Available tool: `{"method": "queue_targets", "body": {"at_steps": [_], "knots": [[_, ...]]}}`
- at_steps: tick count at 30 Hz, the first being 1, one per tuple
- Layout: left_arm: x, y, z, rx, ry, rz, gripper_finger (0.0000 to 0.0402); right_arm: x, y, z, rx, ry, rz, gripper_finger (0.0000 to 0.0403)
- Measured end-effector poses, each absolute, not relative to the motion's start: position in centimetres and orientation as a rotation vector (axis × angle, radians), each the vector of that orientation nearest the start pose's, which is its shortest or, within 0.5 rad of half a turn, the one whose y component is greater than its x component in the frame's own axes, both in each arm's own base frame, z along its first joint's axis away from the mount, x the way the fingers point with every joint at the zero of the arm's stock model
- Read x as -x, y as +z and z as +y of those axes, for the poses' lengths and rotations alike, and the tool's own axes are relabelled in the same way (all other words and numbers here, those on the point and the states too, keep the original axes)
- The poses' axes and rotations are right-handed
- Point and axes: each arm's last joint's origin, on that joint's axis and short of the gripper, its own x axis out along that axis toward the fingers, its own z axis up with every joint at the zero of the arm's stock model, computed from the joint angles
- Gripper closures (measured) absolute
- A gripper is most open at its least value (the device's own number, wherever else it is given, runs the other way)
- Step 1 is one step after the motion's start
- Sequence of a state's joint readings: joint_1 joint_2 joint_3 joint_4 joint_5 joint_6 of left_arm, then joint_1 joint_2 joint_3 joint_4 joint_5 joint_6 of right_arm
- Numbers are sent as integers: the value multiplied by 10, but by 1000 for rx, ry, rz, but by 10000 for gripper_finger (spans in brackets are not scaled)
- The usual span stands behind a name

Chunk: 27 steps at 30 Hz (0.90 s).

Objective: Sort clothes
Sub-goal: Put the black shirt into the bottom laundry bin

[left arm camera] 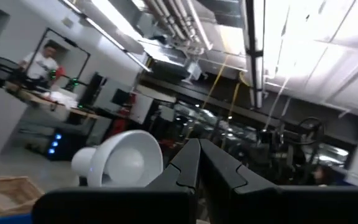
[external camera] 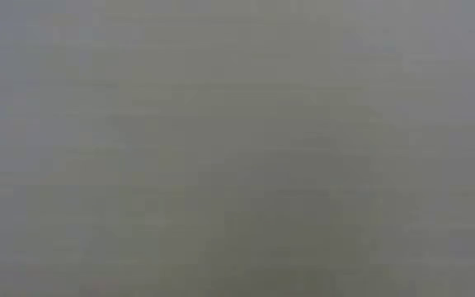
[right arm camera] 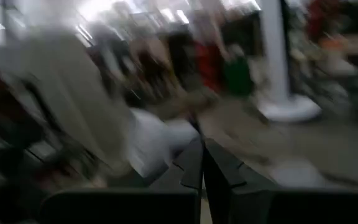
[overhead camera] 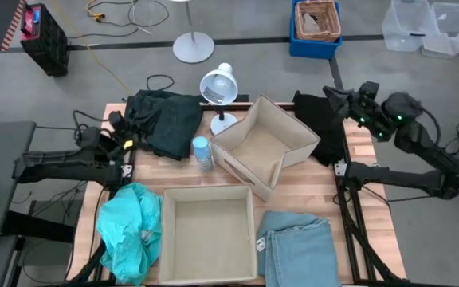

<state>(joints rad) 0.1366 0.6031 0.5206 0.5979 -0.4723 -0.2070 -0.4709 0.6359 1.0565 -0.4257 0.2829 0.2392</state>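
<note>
Black fingers pressed tip to tip on both arms, nothing between them, per each wrist cam. Left tool (overhead camera: 120,144) sits at the counter's far-left part, high over the dark green garment (overhead camera: 166,121), which is bunched at the far-left corner. Right tool (overhead camera: 335,94) hangs over the far-right corner, just at the far edge of the black garment (overhead camera: 321,127).

Outward from there: turquoise garment (overhead camera: 128,231) is crumpled at the near-left edge, same side as the left arm but well back toward its base. Pale blue denim garment (overhead camera: 297,249) lies folded near-right, long axis running near-to-far. Between them, two beige fabric boxes: one square-on at near-centre (overhead camera: 208,236), one tilted at centre (overhead camera: 263,145). Small blue bottle (overhead camera: 202,151) and white desk lamp (overhead camera: 218,86) stand btwn green garment and tilted box. Low cam shows only grey blur.

Key relation, my read: each arm's nearest item is well below its tool, green for left, black for right. No grasp yet; sorting looks barely begun.
</note>
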Motion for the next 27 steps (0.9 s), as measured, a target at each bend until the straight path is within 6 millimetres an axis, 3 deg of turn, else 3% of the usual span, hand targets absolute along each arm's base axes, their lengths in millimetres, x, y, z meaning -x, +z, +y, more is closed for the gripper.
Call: {"method": "queue_targets", "body": {"at_steps": [4, 12, 16, 22, 27], "knots": [[-153, 351, 41, 283, 599, -473, 394, -89, 403, -67, -202, -874, 211, 370], [-182, 367, 59, 252, 690, -338, 394, -89, 367, -116, -504, -1238, 519, 370], [-182, 369, 63, 238, 714, -342, 394, -86, 354, -143, -615, -1334, 596, 363], [-178, 369, 64, 261, 722, -339, 394, -92, 355, -143, -675, -1364, 565, 325], [-173, 368, 63, 260, 726, -310, 394, -93, 339, -149, -737, -1386, 655, 274]]}}
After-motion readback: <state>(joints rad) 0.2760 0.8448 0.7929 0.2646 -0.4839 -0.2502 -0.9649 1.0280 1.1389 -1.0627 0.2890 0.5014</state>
